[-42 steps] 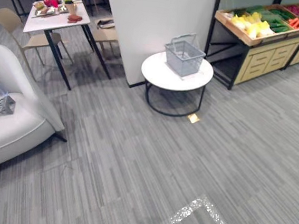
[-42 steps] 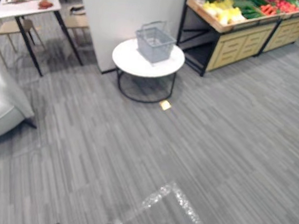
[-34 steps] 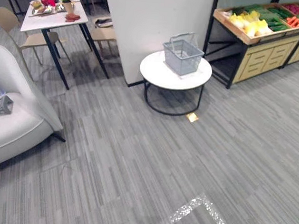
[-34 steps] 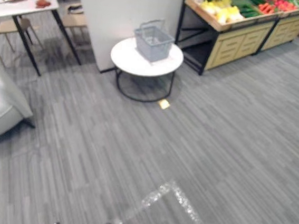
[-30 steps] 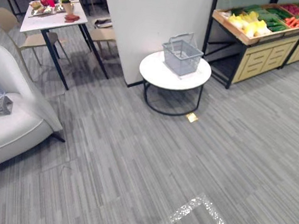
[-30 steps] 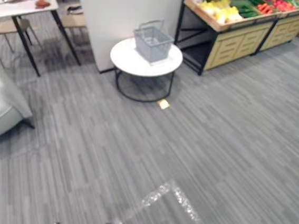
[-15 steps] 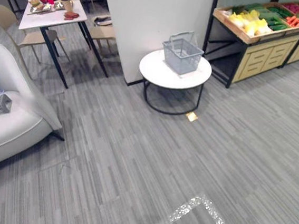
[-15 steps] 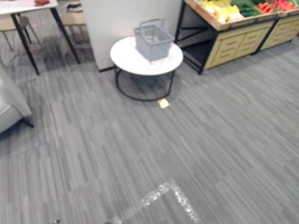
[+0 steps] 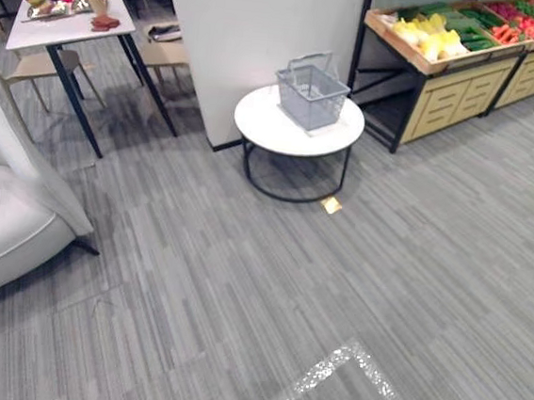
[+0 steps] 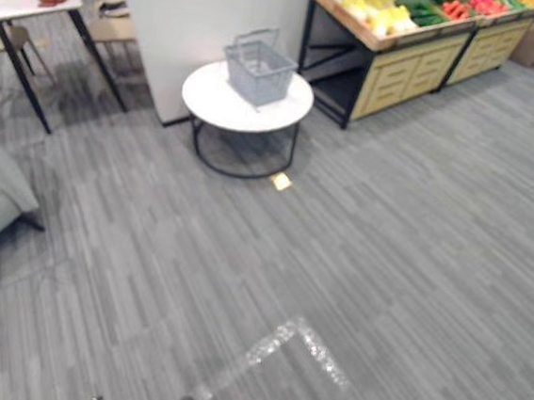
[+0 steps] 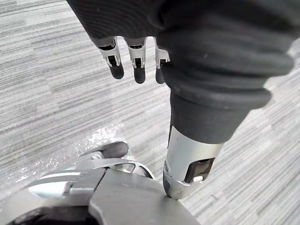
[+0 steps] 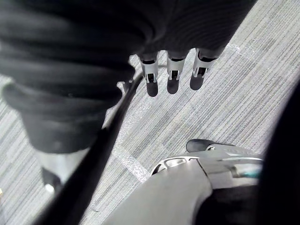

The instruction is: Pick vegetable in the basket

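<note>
One grey basket (image 9: 311, 95) on round table (image 9: 282, 141); vegetables (image 9: 427, 36) on shelf (image 9: 447, 94) nearby.

Open floor (image 9: 353, 284) before table (image 9: 255, 125) bearing basket (image 9: 312, 97)

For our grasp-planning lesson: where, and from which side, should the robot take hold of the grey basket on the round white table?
Probably the raised handle of the basket, from above on the open-floor side: it stands upright and clear, with room for fingers to curl under it, and a white wall stands close behind the round table.
</note>
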Robot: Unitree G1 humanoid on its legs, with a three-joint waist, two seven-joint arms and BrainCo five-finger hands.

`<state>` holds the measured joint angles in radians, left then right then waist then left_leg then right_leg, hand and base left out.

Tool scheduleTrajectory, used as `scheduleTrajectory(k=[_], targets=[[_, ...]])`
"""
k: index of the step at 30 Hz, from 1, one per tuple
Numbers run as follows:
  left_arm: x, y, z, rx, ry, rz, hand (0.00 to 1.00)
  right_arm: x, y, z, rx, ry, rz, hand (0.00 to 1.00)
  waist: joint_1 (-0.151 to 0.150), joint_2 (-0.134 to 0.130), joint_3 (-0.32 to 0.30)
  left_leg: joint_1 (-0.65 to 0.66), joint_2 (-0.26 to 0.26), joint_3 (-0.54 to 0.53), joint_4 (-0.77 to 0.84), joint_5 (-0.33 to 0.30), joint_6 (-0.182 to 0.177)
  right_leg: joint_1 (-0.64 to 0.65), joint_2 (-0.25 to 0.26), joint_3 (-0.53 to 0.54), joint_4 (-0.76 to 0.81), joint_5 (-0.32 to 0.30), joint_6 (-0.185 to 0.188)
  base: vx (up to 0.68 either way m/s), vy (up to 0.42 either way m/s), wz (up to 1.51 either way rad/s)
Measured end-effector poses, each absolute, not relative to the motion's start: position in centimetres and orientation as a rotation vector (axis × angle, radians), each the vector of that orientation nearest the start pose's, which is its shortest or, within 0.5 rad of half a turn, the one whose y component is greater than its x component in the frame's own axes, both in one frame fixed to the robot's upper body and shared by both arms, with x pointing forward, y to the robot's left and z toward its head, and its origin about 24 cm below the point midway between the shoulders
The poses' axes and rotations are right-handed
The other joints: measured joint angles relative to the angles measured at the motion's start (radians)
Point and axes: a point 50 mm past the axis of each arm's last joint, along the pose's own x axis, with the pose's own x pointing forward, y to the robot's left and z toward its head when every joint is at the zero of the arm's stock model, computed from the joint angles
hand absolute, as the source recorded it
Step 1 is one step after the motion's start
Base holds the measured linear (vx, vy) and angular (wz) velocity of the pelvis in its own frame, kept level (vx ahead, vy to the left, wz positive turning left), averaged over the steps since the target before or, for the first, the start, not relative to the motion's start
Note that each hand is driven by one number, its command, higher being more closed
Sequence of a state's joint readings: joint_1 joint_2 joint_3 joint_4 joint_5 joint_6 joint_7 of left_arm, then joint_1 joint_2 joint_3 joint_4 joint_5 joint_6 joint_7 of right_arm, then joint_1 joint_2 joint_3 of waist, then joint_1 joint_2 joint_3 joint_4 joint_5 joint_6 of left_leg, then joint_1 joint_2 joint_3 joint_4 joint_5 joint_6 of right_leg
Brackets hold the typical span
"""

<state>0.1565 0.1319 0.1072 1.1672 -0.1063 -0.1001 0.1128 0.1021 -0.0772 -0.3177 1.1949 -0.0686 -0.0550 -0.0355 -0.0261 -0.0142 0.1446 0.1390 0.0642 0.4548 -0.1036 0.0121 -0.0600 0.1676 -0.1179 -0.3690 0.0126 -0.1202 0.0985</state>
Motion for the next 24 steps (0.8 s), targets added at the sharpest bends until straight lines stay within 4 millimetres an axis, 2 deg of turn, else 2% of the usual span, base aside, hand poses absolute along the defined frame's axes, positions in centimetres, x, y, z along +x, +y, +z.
scheduleTrajectory(k=[4, 7, 8, 11, 13, 14, 15, 16, 17, 18, 19, 20, 21, 22, 23, 24], targets=[[4.7, 22.1, -16.8, 0.032, 1.195, 0.374, 0.0, 5.3, -21.3, -17.1, 0.035, 1.225, -0.345, 0.0, -0.002, 0.0, 0.0, -0.013, 0.003, 0.0, 0.0, -0.001, -0.001, -0.005, 0.007, 0.0, -0.014, 0.008, -0.005, 0.0, -0.008, -0.01], [5.8, 22.0, -16.7, 0.031, 1.171, 0.364, 0.0, 5.8, -21.4, -17.0, 0.034, 1.212, -0.344, 0.0, -0.002, 0.002, 0.021, -0.026, 0.013, 0.011, 0.0, -0.001, -0.001, -0.037, 0.01, 0.014, 0.017, 0.002, -0.017, 0.0, -0.021, -0.14], [6.2, 22.0, -16.6, 0.031, 1.161, 0.358, 0.0, 6.2, -21.5, -16.9, 0.031, 1.2, -0.344, 0.0, -0.003, 0.003, 0.022, -0.044, 0.019, 0.027, 0.001, -0.001, -0.001, -0.083, 0.009, 0.025, 0.06, -0.011, -0.033, -0.02, -0.018, -0.36], [6.7, 22.2, -16.5, 0.036, 1.148, 0.361, 0.0, 7.0, -21.5, -16.7, 0.031, 1.175, -0.348, 0.0, -0.012, -0.002, 0.045, -0.052, 0.02, 0.056, 0.008, -0.003, -0.007, -0.158, -0.011, 0.047, 0.186, -0.075, -0.039, 0.0, -0.039, -0.26], [6.8, 22.8, -16.3, 0.037, 1.141, 0.379, 0.0, 7.0, -21.1, -16.8, 0.032, 1.17, -0.336, 0.0, -0.027, -0.02, 0.051, -0.079, 0.035, 0.057, 0.1, -0.048, -0.04, -0.178, -0.034, 0.044, 0.243, -0.123, -0.041, 0.02, -0.083, -0.01], [7.3, 23.2, -16.1, 0.033, 1.116, 0.394, 0.0, 7.0, -21.0, -16.8, 0.036, 1.164, -0.335, 0.0, -0.025, -0.034, 0.054, -0.139, 0.07, 0.064, 0.26, -0.083, -0.058, -0.175, -0.042, 0.042, 0.253, -0.144, -0.05, 0.07, -0.236, 0.13], [8.1, 23.6, -15.8, 0.003, 1.072, 0.432, 0.0, 6.9, -20.9, -16.8, 0.05, 1.16, -0.342, 0.0, -0.025, -0.042, 0.06, -0.216, 0.126, 0.064, 0.456, -0.093, -0.051, -0.153, -0.039, 0.033, 0.246, -0.146, -0.054, 0.07, -0.216, 0.12], [8.4, 23.8, -15.6, -0.011, 1.057, 0.446, 0.0, 6.8, -21.0, -16.8, 0.048, 1.16, -0.342, 0.0, -0.025, -0.037, 0.066, -0.245, 0.165, 0.065, 0.551, -0.096, -0.046, -0.136, -0.028, 0.029, 0.242, -0.145, -0.057, 0.1, -0.232, 0.07], [8.6, 23.8, -15.5, -0.027, 1.036, 0.463, 0.0, 6.7, -21.2, -16.7, 0.03, 1.161, -0.334, 0.0, -0.022, -0.024, 0.073, -0.273, 0.225, 0.07, 0.675, -0.096, -0.041, -0.103, -0.004, 0.027, 0.231, -0.148, -0.065, 0.11, -0.184, -0.14], [8.4, 23.5, -15.6, -0.073, 1.023, 0.496, 0.0, 6.5, -21.8, -16.6, -0.005, 1.156, -0.318, 0.0, -0.013, -0.012, 0.079, -0.285, 0.289, 0.071, 0.816, -0.077, -0.018, -0.049, 0.024, 0.042, 0.22, -0.158, -0.081, 0.14, -0.212, -0.2], [8.4, 23.5, -15.6, -0.082, 1.019, 0.504, 0.0, 6.5, -21.9, -16.5, -0.016, 1.149, -0.311, 0.0, -0.007, -0.015, 0.081, -0.311, 0.299, 0.049, 0.859, -0.082, -0.02, -0.029, 0.029, 0.045, 0.21, -0.163, -0.089, 0.13, -0.153, -0.2], [8.7, 23.4, -15.5, -0.084, 1.008, 0.498, 0.0, 6.9, -22.1, -16.4, -0.026, 1.134, -0.308, 0.0, -0.004, -0.009, 0.081, -0.336, 0.283, 0.001, 0.88, -0.105, -0.031, -0.004, 0.026, 0.049, 0.198, -0.165, -0.093, 0.11, -0.077, -0.17], [9.2, 23.3, -15.4, -0.086, 0.994, 0.489, 0.0, 7.1, -22.6, -16.3, -0.037, 1.128, -0.312, 0.0, -0.003, -0.009, 0.081, -0.378, 0.24, -0.032, 0.829, -0.133, -0.037, -0.003, 0.008, 0.056, 0.184, -0.164, -0.093, 0.1, -0.043, -0.19], [9.2, 23.2, -15.4, -0.088, 0.99, 0.488, 0.0, 7.3, -22.6, -16.2, -0.038, 1.121, -0.311, 0.0, -0.001, -0.009, 0.081, -0.391, 0.228, -0.027, 0.788, -0.134, -0.039, -0.002, 0.003, 0.062, 0.178, -0.163, -0.09, 0.14, 0.015, -0.27], [9.3, 23.1, -15.3, -0.09, 0.983, 0.489, 0.0, 7.6, -22.5, -16.2, -0.037, 1.113, -0.307, 0.0, 0.001, -0.01, 0.082, -0.403, 0.213, -0.021, 0.708, -0.129, -0.039, -0.004, -0.003, 0.074, 0.171, -0.161, -0.088, 0.17, 0.091, -0.33], [9.3, 23.2, -15.3, -0.09, 0.978, 0.492, 0.0, 8.0, -22.4, -16.1, -0.034, 1.105, -0.299, 0.0, 0.001, -0.011, 0.082, -0.409, 0.193, -0.023, 0.54, -0.102, -0.043, 0.0, -0.013, 0.087, 0.157, -0.157, -0.08, 0.21, 0.119, -0.34]])
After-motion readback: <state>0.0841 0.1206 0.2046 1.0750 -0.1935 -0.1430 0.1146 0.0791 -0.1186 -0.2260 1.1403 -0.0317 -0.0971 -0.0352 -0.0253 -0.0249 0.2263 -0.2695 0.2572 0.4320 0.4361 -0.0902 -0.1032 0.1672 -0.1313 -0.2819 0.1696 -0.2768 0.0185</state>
